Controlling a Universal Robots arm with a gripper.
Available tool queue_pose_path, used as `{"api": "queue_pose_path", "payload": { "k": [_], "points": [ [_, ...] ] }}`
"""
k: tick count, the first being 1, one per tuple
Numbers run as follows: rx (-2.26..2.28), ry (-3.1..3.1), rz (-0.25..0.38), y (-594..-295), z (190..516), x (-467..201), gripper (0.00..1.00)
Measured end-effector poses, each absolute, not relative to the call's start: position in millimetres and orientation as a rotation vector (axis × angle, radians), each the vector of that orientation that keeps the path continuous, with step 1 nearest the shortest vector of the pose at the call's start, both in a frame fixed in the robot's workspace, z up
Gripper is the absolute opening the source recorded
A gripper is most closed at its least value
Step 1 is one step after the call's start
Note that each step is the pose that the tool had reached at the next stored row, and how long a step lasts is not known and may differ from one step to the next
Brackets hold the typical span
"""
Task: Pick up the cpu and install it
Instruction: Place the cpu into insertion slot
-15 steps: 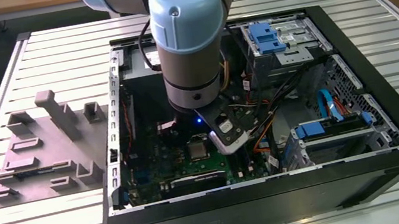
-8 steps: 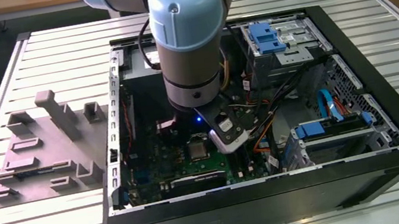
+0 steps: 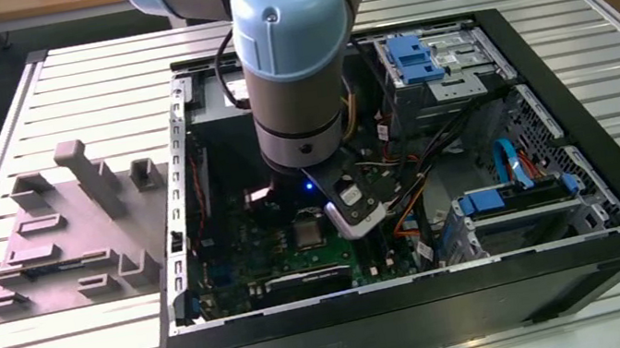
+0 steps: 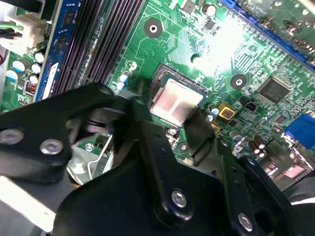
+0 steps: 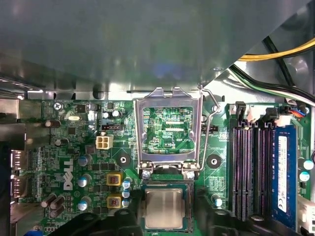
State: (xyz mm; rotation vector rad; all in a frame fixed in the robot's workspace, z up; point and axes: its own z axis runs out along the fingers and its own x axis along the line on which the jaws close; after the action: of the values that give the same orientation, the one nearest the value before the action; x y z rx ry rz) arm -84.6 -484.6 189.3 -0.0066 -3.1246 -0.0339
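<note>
The cpu [image 5: 165, 209] lies in its socket [image 5: 165, 189] on the motherboard [image 4: 172, 39] inside the case [image 3: 431, 309]. Jaws stand apart, flanking it. Raised socket frame [image 5: 139, 132] and memory slots [image 5: 246, 167] adjoin; cables [image 3: 414, 184] hang near the arm [image 3: 293, 64].

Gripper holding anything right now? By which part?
No, nothing. The cpu sits in its socket, the gripper straddling two opposite edges; not yet closed on it.

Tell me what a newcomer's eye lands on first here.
The big pale-blue robot arm reaching down into the open black computer case dominates the exterior view. In the first wrist view, the silver cpu lies in its socket on the green motherboard, with the gripper close over it and the metal socket frame standing open beside it.
</note>
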Motion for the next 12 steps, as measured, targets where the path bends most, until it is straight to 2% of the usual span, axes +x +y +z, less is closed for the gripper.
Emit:
{"api": "queue_pose_path", "payload": {
  "k": [1, 2, 4, 12],
  "points": [
    [-0.007, -3.124, -0.033, -484.8, 189.4, -84.6, 0.53],
    [-0.007, -3.124, -0.033, -484.8, 189.4, -84.6, 0.47],
    [-0.006, -3.125, -0.034, -484.7, 189.0, -84.4, 0.44],
    [-0.006, -3.125, -0.035, -484.6, 192.6, -84.2, 0.44]
  ]
}}
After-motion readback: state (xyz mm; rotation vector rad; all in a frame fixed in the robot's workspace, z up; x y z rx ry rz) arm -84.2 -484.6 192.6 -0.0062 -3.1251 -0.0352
